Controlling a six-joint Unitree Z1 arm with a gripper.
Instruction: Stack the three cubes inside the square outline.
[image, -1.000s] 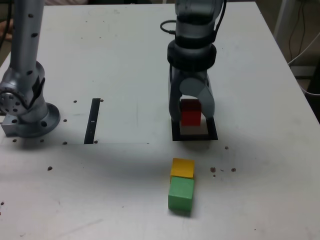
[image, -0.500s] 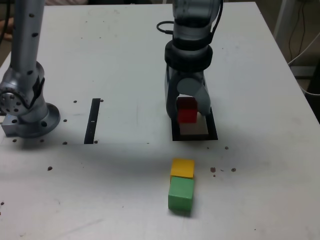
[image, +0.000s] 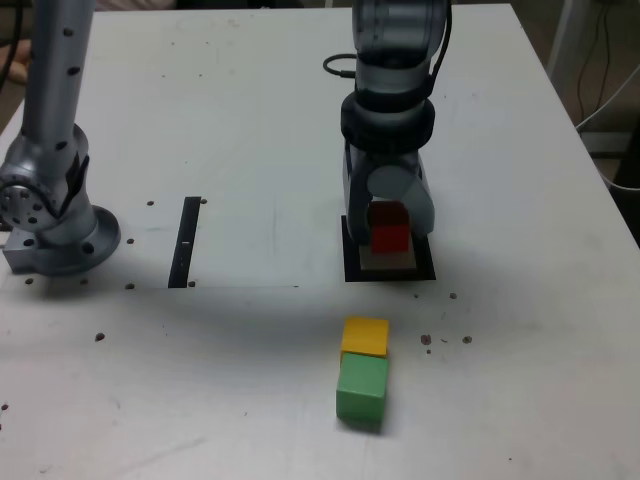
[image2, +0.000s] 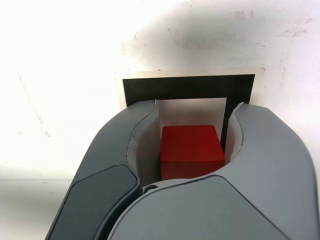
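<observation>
Gripper (image: 389, 237) nearly closed, clamped on red cube (image: 389, 237), jaws on two opposite side faces; wrist view shows red cube (image2: 191, 150) between the jaws with the square outline (image2: 187, 86) right beneath, white centre showing around it. In the exterior view the red cube sits low over the outline (image: 353, 270), inside the black border; can't tell if it touches the surface or hangs just above. Yellow cube (image: 365, 336) and green cube (image: 361, 388) are on the table (image: 230, 110), near the outline on the camera side, touching each other, yellow nearer the outline, both untouched. Thin black strip (image: 185, 241) lies toward the exterior view's left, well apart, not part of the job. Judgement: first cube is being placed, two left to stack. Cubes look rigid, light, matte, so not slippery and not fragile; flat parallel faces make a side pinch at mid-height the obvious hold, centred so the cube doesn't twist. Stack will be tippy by the third cube, so square alignment matters, release gently
</observation>
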